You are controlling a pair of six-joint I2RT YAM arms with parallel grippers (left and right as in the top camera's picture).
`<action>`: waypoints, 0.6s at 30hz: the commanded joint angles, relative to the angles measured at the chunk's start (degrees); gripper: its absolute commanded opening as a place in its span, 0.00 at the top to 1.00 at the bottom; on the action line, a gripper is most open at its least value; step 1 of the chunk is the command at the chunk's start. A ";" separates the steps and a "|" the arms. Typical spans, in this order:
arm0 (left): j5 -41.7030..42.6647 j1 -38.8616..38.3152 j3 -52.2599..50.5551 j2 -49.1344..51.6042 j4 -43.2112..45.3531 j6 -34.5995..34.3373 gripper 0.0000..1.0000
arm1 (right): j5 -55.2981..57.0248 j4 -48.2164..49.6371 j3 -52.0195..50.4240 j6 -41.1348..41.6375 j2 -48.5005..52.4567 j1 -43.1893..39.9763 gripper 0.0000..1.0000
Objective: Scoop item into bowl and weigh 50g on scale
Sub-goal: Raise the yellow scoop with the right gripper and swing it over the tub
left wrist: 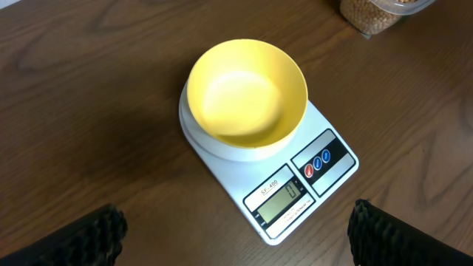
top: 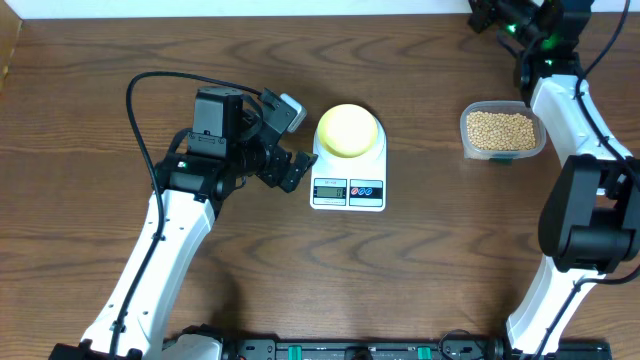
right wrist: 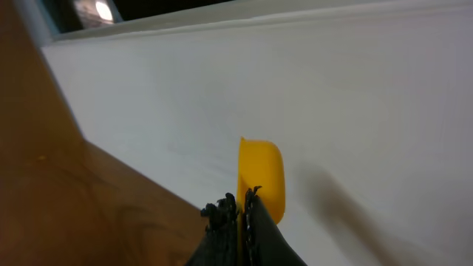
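On the left, my left gripper (top: 288,166) hung high up beside the left edge of the scale (top: 348,188). Its fingers were spread wide with nothing between them (its wrist camera showed both black tips at the bottom corners of the view).

The bowl (top: 348,130) sat on the scale's platform and was empty, with not one bean in it. The display (left wrist: 284,200) seemed to read zero, though the digit was small.

Further right, well apart from the scale, the clear tub (top: 464,130) held the beans (top: 501,129), about full. At the far right edge of the table (top: 80,120) my right gripper (right wrist: 242,212) was up near the white wall (right wrist: 332,89), fingers clamped on a yellow scoop (right wrist: 261,176).

I judged the scooping not yet begun: tool in hand, nothing transferred. The next move called for bringing the scoop down and nearer into the tub, digging in, then carrying a level load left to the bowl.

The stretch between tub and bowl was bare wood. The left gripper was no worry, being too high to nudge the scale and spoil the reading.
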 commanded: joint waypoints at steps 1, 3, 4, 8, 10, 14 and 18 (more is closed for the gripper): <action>0.55 -0.09 0.35 -0.85 0.00 0.98 0.02 | -6.51 0.28 1.18 6.38 -1.90 -1.22 0.99; 0.57 -0.09 0.35 -0.85 0.00 0.98 0.02 | -9.99 0.22 1.18 9.86 -2.03 -2.10 0.99; 0.57 -0.09 0.35 -0.85 0.00 0.98 0.02 | -12.87 0.26 1.20 11.30 -2.10 -2.69 0.99; 0.55 -0.09 0.35 -0.85 0.00 0.98 0.02 | -19.65 0.31 1.22 16.04 -2.56 -4.61 0.99; 0.55 -0.09 0.35 -0.85 0.00 0.98 0.02 | -20.76 0.11 1.22 17.31 -3.17 -5.25 0.98; 0.55 -0.09 0.35 -0.85 0.00 0.98 0.03 | -20.20 -0.94 1.22 17.64 -5.05 -5.75 0.99; 0.55 -0.09 0.35 -0.85 0.00 0.98 0.03 | -16.96 -4.24 1.22 16.81 -7.28 -5.75 0.99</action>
